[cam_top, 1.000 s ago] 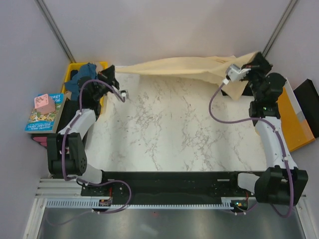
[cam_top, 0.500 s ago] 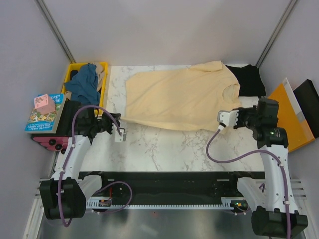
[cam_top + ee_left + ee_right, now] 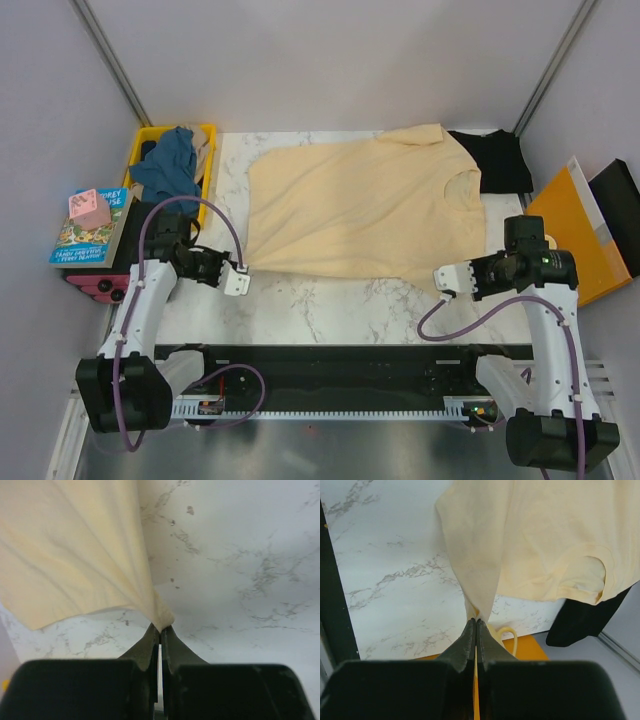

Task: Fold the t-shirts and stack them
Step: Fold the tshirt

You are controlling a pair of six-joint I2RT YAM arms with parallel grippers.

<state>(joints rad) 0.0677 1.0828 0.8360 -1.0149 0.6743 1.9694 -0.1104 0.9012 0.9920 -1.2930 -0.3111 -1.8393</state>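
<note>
Lying nearly flat on the far half of the marble table (image 3: 330,300), the cream-yellow t-shirt (image 3: 360,205) is spread wide and faintly creased, collar toward the right. The yellow crate (image 3: 207,135) at the far left corner holds the crumpled teal-blue t-shirt (image 3: 170,168). The black t-shirt (image 3: 500,160) is partly covered by the cream shirt's right edge. The left gripper (image 3: 160,628) clamps the near hem corner and the right gripper the near sleeve.
</note>
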